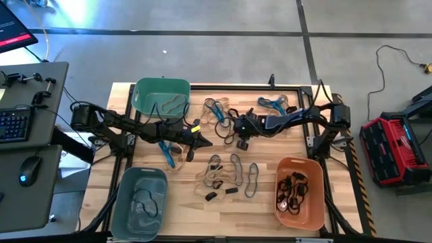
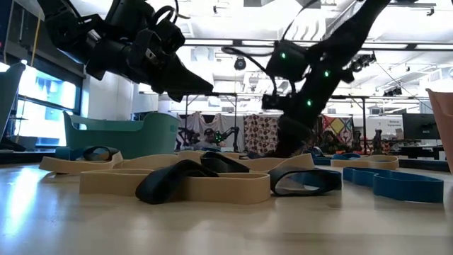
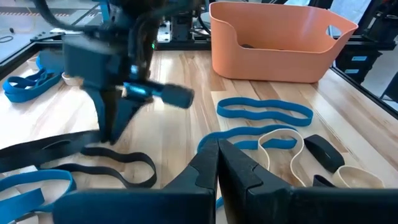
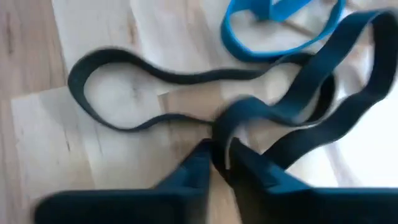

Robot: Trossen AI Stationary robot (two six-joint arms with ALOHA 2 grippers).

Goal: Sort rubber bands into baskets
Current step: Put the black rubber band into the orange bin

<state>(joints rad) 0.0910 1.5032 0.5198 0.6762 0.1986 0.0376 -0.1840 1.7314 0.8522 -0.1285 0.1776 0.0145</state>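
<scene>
Black rubber bands point(image 4: 124, 59) lie looped on the wood at mid-table, with blue ones point(image 4: 273, 37) beside them. My right gripper point(image 4: 221, 158) reaches down from the table's right and is shut on a black band; it also shows in the high view point(image 1: 236, 131) and in the left wrist view point(image 3: 109, 127). My left gripper point(image 3: 217, 158), shut and holding nothing, hovers above the table just left of it point(image 1: 202, 142). The teal-green basket point(image 1: 162, 98) stands at the far left, the grey-blue basket point(image 1: 138, 202) at the near left and the orange basket point(image 1: 300, 196) at the near right. My right gripper pinches a raised fold of a black band point(image 4: 225, 124) between its two fingers. The fingers slant down onto it from the table's right. The rest of the band point(image 4: 323, 106) lies slack on the wood.
Tan, black and blue bands point(image 1: 229, 175) lie scattered toward the near edge, and more blue ones point(image 1: 273, 102) at the far side. A blue band point(image 1: 167, 154) lies under my left arm. All three baskets hold bands.
</scene>
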